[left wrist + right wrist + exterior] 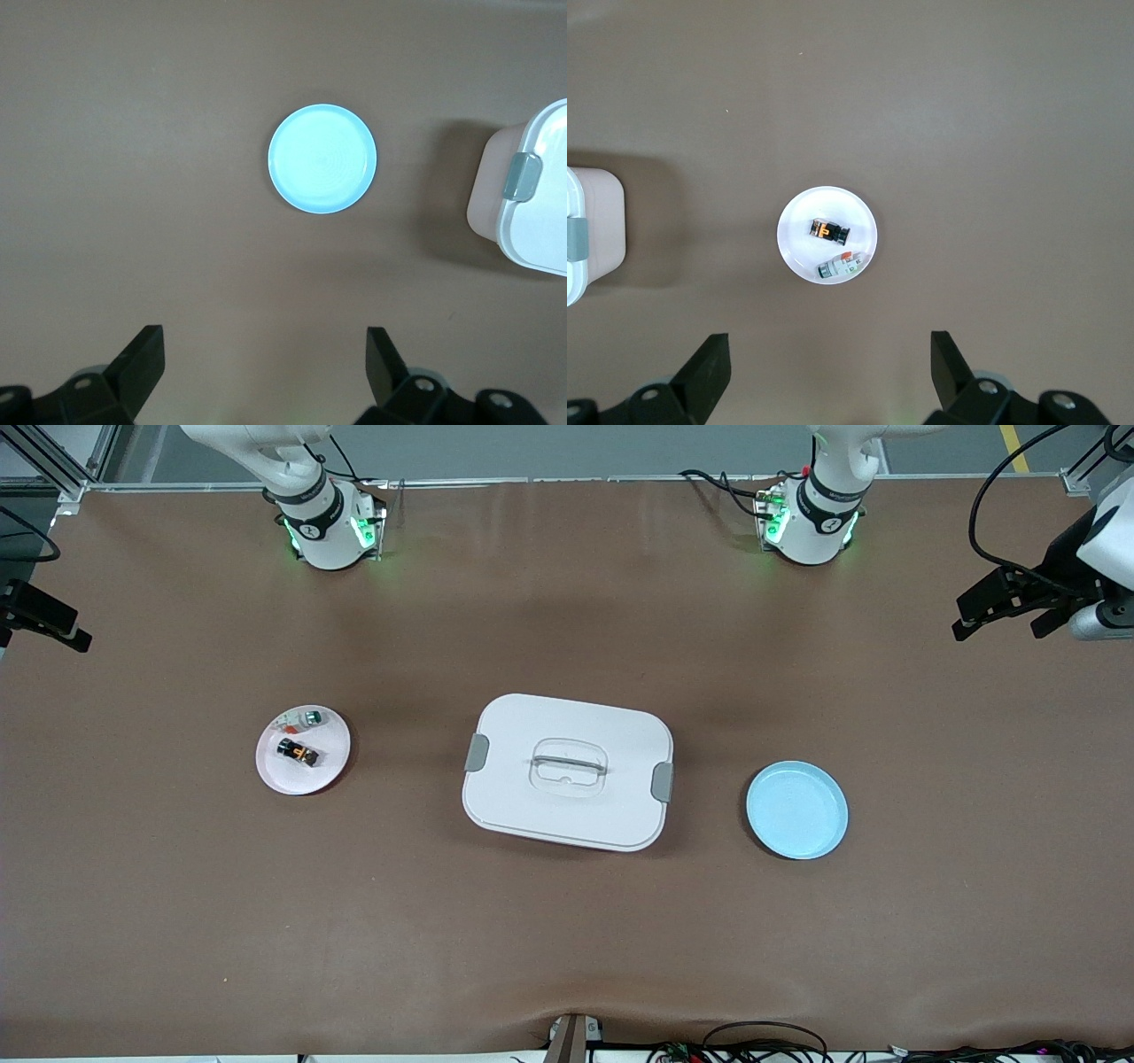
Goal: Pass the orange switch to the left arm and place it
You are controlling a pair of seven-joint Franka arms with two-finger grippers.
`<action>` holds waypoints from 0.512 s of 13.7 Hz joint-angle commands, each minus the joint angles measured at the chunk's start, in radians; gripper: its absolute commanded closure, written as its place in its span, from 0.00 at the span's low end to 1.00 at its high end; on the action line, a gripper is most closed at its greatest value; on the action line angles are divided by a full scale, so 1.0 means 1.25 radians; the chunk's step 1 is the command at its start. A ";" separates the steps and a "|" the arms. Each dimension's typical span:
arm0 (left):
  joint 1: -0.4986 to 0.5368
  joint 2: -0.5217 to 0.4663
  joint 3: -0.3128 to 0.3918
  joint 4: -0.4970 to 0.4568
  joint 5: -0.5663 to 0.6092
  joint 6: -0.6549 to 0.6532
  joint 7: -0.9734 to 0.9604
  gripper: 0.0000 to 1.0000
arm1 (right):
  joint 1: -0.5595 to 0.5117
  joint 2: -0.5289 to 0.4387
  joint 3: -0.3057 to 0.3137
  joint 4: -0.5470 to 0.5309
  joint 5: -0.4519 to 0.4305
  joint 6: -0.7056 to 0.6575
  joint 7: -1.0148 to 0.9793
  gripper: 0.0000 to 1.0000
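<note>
Switch (298,752) lying on the white plate (330,766), toward the right arm's end.
Both grippers (261,372) (830,372) are hovering wide open, empty; it's looking tiny, light, rigid, best pinched across its black body.

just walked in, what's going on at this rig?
Nothing is held yet. Both arms wait high over the table with open grippers: the left gripper over the blue plate, the right gripper over the white plate. The orange switch lies on the white plate beside a green-capped part. The box sits closed between the two plates. The blue plate has nothing on it.
</note>
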 commanded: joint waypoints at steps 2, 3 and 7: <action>0.005 0.008 -0.004 0.019 -0.001 -0.015 0.009 0.00 | 0.004 -0.020 0.001 -0.017 0.003 0.004 0.014 0.00; 0.006 0.008 -0.004 0.019 -0.001 -0.015 0.011 0.00 | 0.004 -0.021 0.001 -0.017 0.003 0.004 0.013 0.00; 0.004 0.009 -0.004 0.023 -0.001 -0.015 0.009 0.00 | 0.004 -0.021 0.001 -0.017 0.003 0.003 0.012 0.00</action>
